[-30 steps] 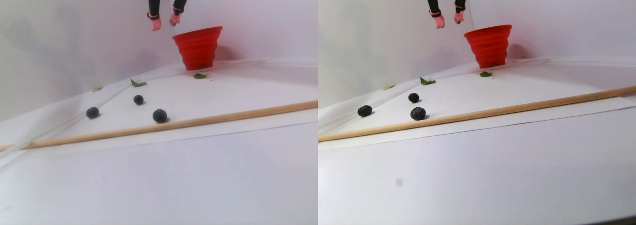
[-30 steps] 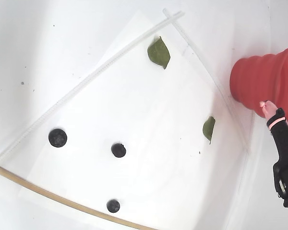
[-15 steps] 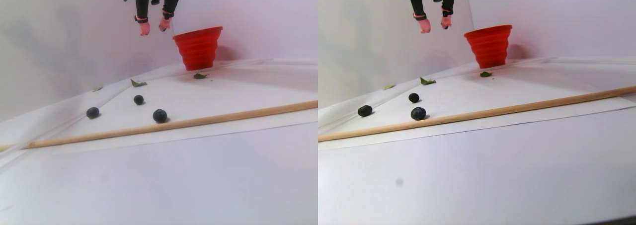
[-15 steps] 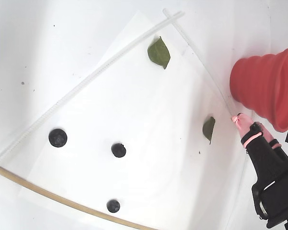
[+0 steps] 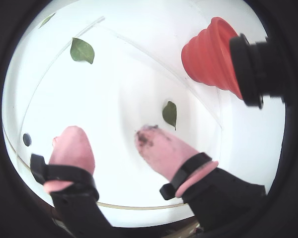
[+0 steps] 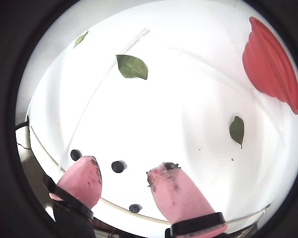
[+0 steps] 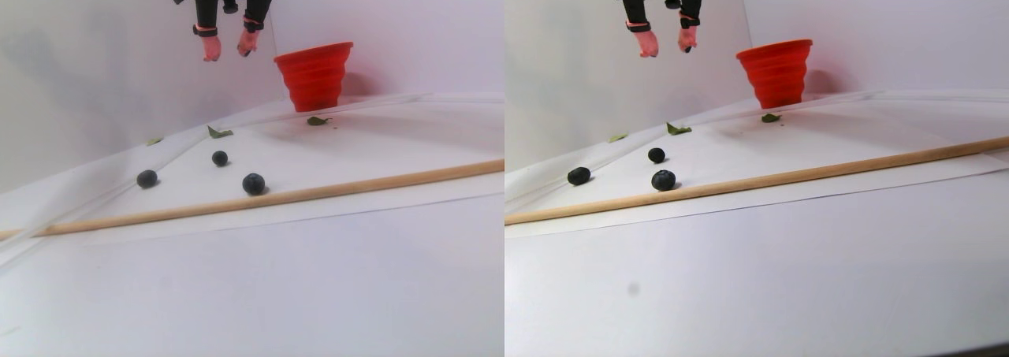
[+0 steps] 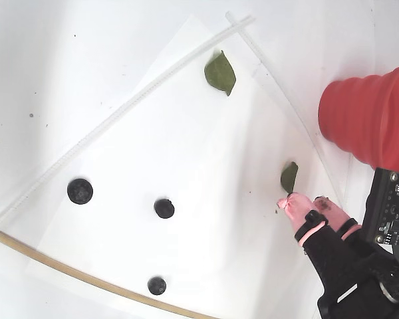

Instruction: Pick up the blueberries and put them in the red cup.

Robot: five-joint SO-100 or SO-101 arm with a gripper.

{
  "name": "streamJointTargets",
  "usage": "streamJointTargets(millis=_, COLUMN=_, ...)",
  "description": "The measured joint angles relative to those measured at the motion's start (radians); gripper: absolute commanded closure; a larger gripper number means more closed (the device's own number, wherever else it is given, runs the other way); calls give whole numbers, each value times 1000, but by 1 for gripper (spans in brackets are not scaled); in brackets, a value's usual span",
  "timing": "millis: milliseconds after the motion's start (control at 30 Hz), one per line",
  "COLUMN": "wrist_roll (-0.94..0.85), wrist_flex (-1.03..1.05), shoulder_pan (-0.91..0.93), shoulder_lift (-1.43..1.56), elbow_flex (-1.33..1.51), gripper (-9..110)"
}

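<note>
Nearest the stereo camera, a bare stretch of the white table (image 7: 236,294) is being shown, and behind it a long wooden dowel (image 7: 315,191) is being seen lying slantwise across a white paper sheet (image 8: 206,166). Just beyond the dowel, three blueberries (image 7: 253,184) are being shown resting on the sheet, well apart from one another: the largest near the dowel, a second (image 7: 220,158) farther back, and a third (image 7: 147,179) out to the left of the stereo view. The same three are being seen in the fixed view, spread over the lower left of the sheet (image 8: 164,208), and in a wrist view as small dark dots just past the fingertips (image 6: 118,166). No more than three berries are being shown in any view. Farther back, green leaves (image 8: 220,72) are being seen lying flat on the sheet, one of them (image 8: 289,177) near the foot of the cup. High above the table, the gripper (image 7: 229,50) is being held in the air with its two pink-covered fingers (image 5: 156,148) set apart and nothing between them; dark smudges are being shown on the pink tips. In the stereo view it is hanging left of the cup and clear of it. Farthest back, the red cup (image 7: 314,76) is being seen standing upright against the white wall, rim upward, apart from every berry.
</note>
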Motion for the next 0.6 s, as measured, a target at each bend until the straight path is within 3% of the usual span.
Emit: streamJointTargets(millis=600, wrist_roll=-84, wrist_flex=38, shoulder_pan=-55, shoulder_lift=77, elbow_flex=163, gripper=83)
